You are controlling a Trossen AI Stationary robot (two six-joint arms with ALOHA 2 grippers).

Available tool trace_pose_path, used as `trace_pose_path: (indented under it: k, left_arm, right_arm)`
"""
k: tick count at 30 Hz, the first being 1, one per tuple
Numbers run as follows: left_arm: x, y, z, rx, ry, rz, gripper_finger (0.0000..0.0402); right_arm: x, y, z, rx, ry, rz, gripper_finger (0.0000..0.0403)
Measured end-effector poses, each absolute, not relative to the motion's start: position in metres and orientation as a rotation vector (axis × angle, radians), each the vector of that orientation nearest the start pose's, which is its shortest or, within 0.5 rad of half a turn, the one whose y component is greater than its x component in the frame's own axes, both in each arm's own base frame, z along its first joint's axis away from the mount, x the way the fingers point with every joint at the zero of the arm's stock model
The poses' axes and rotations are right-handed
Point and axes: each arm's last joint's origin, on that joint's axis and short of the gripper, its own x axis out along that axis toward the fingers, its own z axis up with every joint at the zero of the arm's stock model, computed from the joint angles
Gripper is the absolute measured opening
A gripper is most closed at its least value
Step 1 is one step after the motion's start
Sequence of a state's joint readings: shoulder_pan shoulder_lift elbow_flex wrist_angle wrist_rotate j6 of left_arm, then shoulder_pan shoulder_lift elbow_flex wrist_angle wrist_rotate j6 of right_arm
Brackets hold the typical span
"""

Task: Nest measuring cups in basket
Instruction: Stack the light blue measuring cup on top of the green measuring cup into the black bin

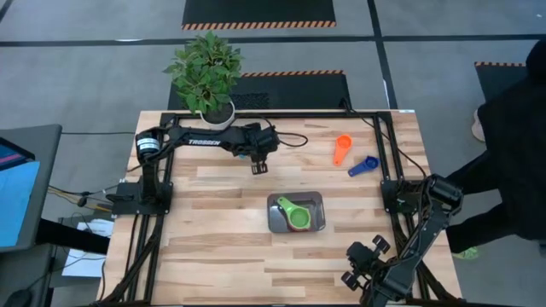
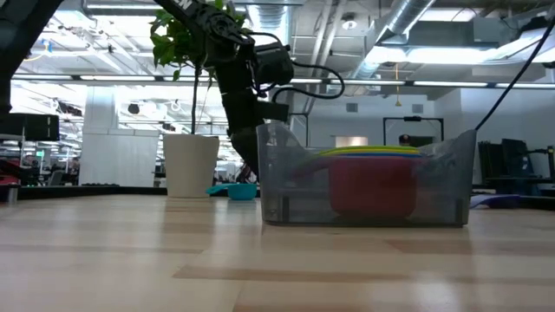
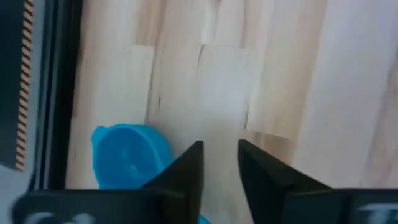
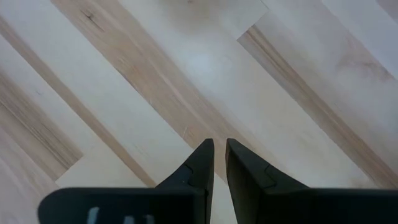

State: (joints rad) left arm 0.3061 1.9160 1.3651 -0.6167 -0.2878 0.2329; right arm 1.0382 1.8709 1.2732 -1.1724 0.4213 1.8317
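Pale wooden planks make up the counter (image 1: 222, 247), framed by a dark rail, with a grey floor marked by striped tape around it and a potted plant (image 1: 207, 72) in a white pot at the far edge. Near the middle of the counter sits the basket (image 1: 316, 201), a grey translucent tray; in the high view a green measuring cup (image 1: 295, 217) lies on top inside it, and in the low view a red cup (image 2: 373, 186) shows through the wall with yellow and green rims stacked just above it. Well apart from the basket, toward the far right side, an orange cup (image 1: 342, 148) and a dark blue cup (image 1: 364, 165) lie on the bare wood near each other. The left pincer (image 1: 259, 167) hangs above the counter on the far side of the basket, its fingers a small gap apart and holding nothing; its wrist view shows a light blue cup (image 3: 129, 155) on the wood just beside the fingers. The right pincer (image 4: 219, 163) waits at the near right corner of the counter, fingers nearly together over bare planks. A person in dark clothing (image 1: 512, 145) stands beyond the right edge.
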Motion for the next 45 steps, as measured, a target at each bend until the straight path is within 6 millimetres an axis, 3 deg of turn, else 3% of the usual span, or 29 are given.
trace_pose_path:
  k: [4,10,21,25,30,45]
  left_arm:
    - [0.363,0.133,0.187,0.225,1.256,0.444,0.0154]
    - [0.352,0.157,0.186,0.079,1.259,0.467,0.0192]
    - [0.353,0.159,0.187,0.114,1.239,0.482,0.0194]
    - [0.349,0.158,0.180,0.035,1.238,0.546,0.0194]
    - [0.345,0.158,0.172,0.104,1.256,0.647,0.0194]
    - [0.348,0.159,0.166,0.099,1.239,0.531,0.0194]
  right_arm:
    - [0.171,0.266,0.175,0.358,1.090,-0.735,0.0065]
    - [0.171,0.266,0.175,0.353,1.091,-0.732,0.0065]
    - [0.171,0.266,0.175,0.351,1.092,-0.731,0.0065]
    - [0.171,0.266,0.175,0.352,1.092,-0.730,0.0065]
    - [0.170,0.266,0.175,0.351,1.093,-0.730,0.0065]
    - [0.171,0.268,0.175,0.368,1.090,-0.719,0.0065]
